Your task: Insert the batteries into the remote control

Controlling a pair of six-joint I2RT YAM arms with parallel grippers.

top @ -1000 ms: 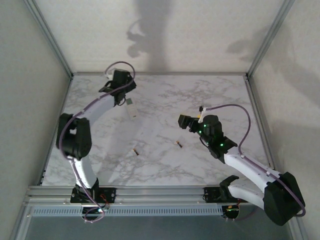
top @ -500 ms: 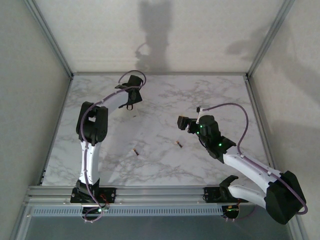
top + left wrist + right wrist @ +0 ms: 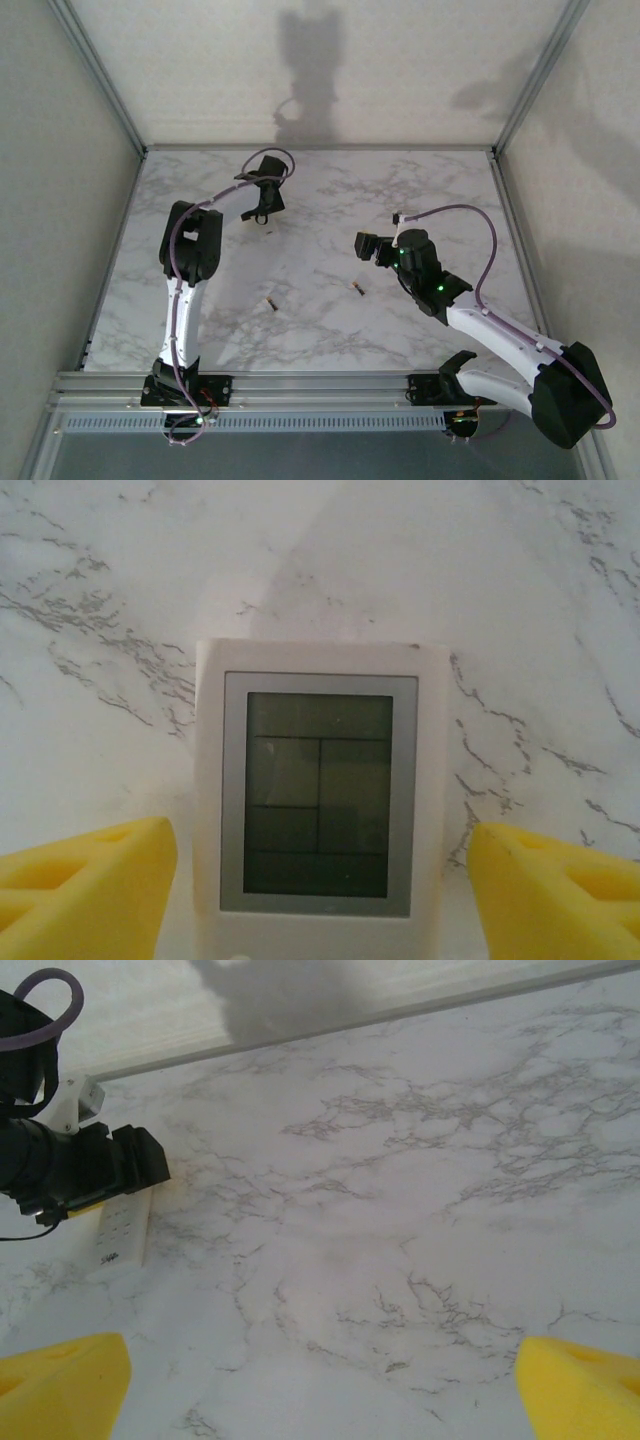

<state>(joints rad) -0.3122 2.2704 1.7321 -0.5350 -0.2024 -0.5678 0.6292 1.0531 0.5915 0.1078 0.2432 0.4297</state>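
Remote control (image 3: 318, 800) lies between the spread left fingers (image 3: 85, 880), touching neither.

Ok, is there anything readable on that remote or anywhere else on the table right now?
No readable text anywhere.
On the remote control, the screen: blank grey panels, no digits.
Small dark marks lower on its body, right wrist view: too small and blurred to read.
The batteries: too tiny to show print.

The remote control (image 3: 318, 800) is cut off at the left wrist view's bottom edge. From above, the left gripper (image 3: 261, 214) hides its upper part.
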